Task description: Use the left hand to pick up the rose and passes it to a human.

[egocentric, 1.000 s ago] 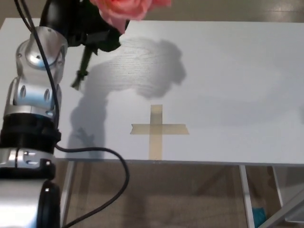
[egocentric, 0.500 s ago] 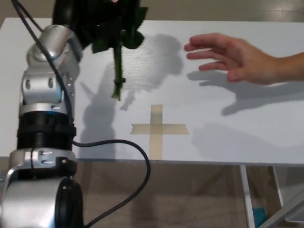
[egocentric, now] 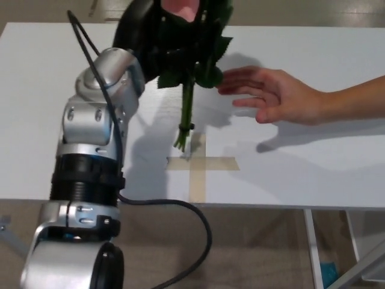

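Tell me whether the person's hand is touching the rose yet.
Cannot tell. In the head view, the person's hand has its fingertips right at the leaves of the rose, which the left hand holds; neither contact nor gap shows plainly.

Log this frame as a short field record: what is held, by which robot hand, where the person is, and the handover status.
held object: pink rose with green stem and leaves, hanging stem down
holder: left robot hand, black, shut on the rose
stem end: above the tan tape cross
surface: white table
person: open hand reaching from the right, fingertips beside the leaves
handover: not yet taken
right robot hand: not in view
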